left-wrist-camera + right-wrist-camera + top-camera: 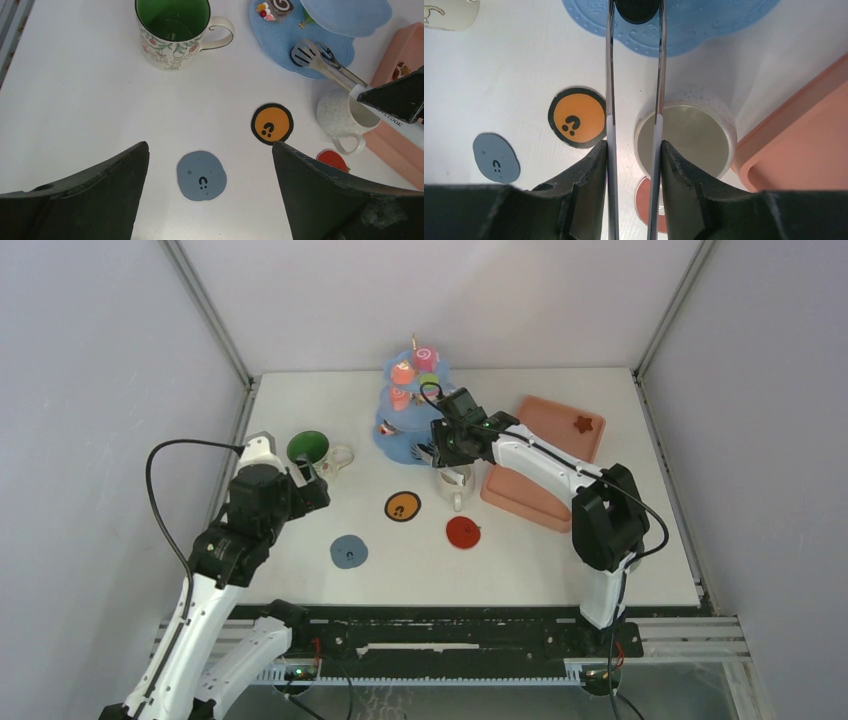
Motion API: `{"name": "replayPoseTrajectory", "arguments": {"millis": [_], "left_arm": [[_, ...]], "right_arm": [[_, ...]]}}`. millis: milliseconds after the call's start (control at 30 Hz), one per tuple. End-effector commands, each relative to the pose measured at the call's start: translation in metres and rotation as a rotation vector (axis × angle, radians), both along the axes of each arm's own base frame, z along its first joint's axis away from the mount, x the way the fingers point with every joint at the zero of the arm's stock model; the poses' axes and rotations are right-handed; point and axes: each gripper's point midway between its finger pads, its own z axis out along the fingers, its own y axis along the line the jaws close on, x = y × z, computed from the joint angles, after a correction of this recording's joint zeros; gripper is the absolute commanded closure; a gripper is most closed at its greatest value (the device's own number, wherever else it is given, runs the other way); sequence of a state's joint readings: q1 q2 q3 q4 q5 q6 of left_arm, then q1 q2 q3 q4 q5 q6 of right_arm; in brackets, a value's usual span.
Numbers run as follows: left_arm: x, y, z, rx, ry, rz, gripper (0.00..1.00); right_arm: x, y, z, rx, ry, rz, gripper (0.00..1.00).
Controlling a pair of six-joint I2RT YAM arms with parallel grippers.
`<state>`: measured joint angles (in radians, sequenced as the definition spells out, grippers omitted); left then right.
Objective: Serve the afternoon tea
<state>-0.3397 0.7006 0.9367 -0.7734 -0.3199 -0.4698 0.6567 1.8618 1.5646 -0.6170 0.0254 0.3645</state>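
Two tools differ. The left tool [210, 145] stands wide open and empty above the surface [300, 400] near its left edge, close to the green mug [172, 30]. The right tool [634, 150] clamps the arms of the metal tongs [610, 75], and a black round [636, 9] sits pinched at their far end over the lowest tier of the blue stand [410, 405], at the middle of the far edge. A speckled pale mug [684, 132] stands beneath the tongs, just beside the pink tray [545, 455]. A pink swirl roll [426, 357] tops the stand, and one brown star [583, 424] lies on the tray.
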Motion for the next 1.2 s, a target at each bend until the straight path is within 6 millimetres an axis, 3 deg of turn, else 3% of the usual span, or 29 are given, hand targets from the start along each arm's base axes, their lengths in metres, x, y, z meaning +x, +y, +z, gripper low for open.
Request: {"name": "replayPoseTrajectory", "arguments": {"millis": [0,500,867,1167], "left_arm": [[0.001,0.006,0.011,0.007,-0.036,0.019,0.03],[0.003,0.002,0.01,-0.003,-0.03,0.012,0.03],[0.004,0.001,0.009,-0.006,-0.026,0.006,0.03],[0.004,0.0,0.008,-0.011,-0.026,0.006,0.03]], "right_arm": [[0.014,0.012,0.027,0.05,-0.079,-0.013,0.53],[0.012,0.0,0.047,0.04,-0.127,-0.031,0.46],[0.003,-0.02,0.057,0.05,-0.142,-0.063,0.53],[-0.018,-0.013,0.066,0.068,-0.181,-0.022,0.51]]}}
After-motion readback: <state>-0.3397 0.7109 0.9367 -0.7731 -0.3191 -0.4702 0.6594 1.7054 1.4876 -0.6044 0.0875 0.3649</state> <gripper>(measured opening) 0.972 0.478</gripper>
